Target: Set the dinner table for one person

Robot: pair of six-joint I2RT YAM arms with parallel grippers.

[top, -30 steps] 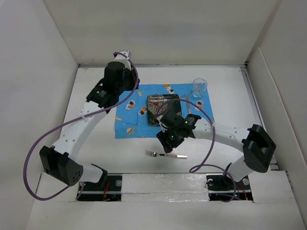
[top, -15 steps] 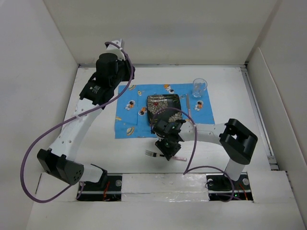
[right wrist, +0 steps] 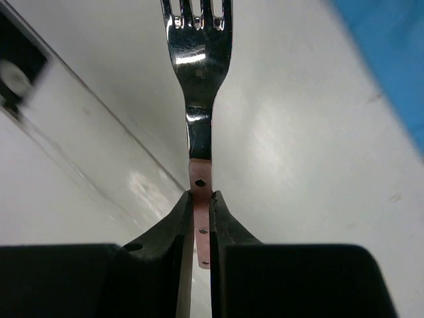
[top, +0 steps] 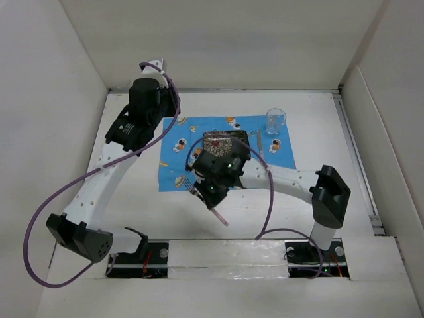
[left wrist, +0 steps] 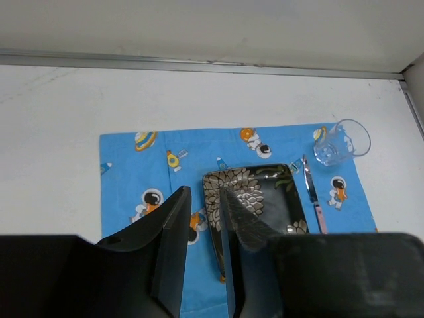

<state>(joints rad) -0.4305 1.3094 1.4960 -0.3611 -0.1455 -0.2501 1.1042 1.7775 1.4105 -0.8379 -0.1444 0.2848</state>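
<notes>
On the white dinner table (top: 318, 119) lies a blue cartoon-print mat (top: 175, 169) with a dark flowered plate (top: 225, 142), a knife (top: 260, 146) to its right and a clear glass (top: 275, 120) at the far right corner. My right gripper (top: 208, 192) is shut on the pink handle of a fork (top: 192, 188), tines pointing left, just off the mat's near edge. The right wrist view shows the fork (right wrist: 199, 99) pinched between both fingers. My left gripper (top: 147, 106) hangs high over the mat's far left corner, open and holding nothing (left wrist: 204, 199).
White walls enclose the table on the left, back and right. A metal rail (top: 358, 159) runs along the right edge. The left wrist view shows the plate (left wrist: 265, 192), knife (left wrist: 311, 192) and glass (left wrist: 341, 140) on the mat (left wrist: 132, 172).
My right gripper closed on the fork, lifted it off the table and swung it left toward the mat's near edge. The left arm drew back to the left and its jaws parted a little.
</notes>
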